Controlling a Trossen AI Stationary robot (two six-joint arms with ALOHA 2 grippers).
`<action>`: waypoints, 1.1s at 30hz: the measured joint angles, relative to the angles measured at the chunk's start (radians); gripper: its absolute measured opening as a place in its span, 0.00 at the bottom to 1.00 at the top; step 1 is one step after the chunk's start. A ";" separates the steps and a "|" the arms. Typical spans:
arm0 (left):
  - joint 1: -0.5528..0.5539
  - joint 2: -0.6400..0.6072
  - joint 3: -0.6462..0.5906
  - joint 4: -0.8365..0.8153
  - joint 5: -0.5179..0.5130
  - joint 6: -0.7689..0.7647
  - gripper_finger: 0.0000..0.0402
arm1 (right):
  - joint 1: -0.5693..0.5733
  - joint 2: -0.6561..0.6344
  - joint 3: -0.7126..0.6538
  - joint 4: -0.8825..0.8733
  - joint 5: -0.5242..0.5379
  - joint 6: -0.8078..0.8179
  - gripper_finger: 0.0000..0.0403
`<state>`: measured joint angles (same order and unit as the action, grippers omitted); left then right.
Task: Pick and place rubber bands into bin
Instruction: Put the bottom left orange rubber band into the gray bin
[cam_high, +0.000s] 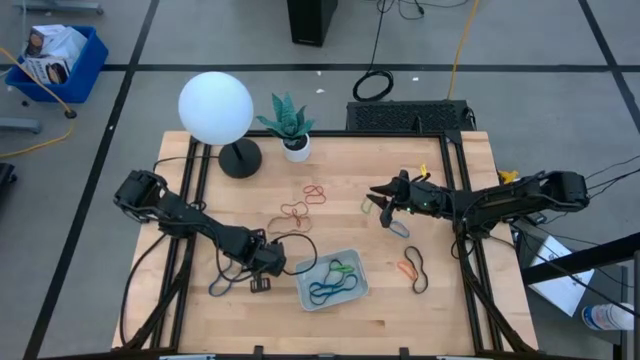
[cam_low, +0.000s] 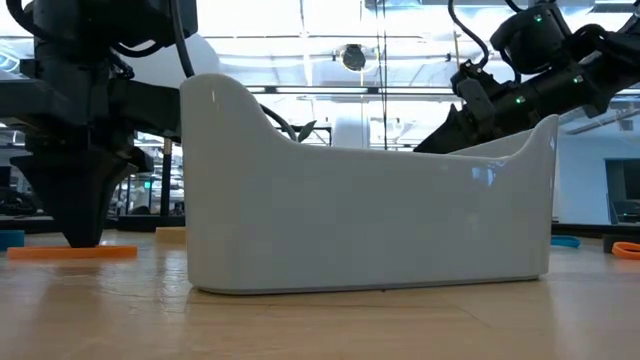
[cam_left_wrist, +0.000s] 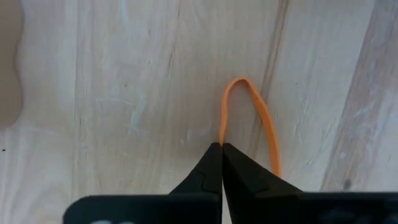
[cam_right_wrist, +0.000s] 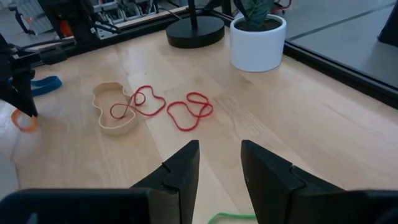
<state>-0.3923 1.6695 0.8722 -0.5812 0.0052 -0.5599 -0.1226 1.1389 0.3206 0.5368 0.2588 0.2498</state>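
Left jaws on orange rubber band (cam_left_wrist: 249, 118)

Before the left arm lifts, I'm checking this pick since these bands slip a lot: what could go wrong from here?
The left gripper is shut on only one thin strand of the orange rubber band, so it may slip out on the lift. The loop lies flat on the table; it could stretch and snap free. The bin sits close beside this gripper and already holds bands, so a low carry might clip its rim.

One bin (cam_high: 304, 290), one lamp (cam_high: 216, 108), one potted plant (cam_high: 289, 123), two arms.
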 joint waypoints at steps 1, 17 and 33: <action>0.000 -0.010 -0.001 0.000 0.000 -0.003 0.02 | 0.000 0.000 0.000 0.006 0.000 0.000 0.28; 0.044 -0.397 0.001 0.002 -0.078 -0.029 0.01 | 0.000 0.000 0.000 0.025 0.000 0.000 0.28; 0.125 -0.542 0.003 0.573 -0.126 0.239 0.01 | 0.000 0.000 0.000 0.047 0.000 0.000 0.28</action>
<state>-0.2677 1.1278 0.8749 -0.0085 -0.1210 -0.3209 -0.1226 1.1385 0.3210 0.5833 0.2588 0.2497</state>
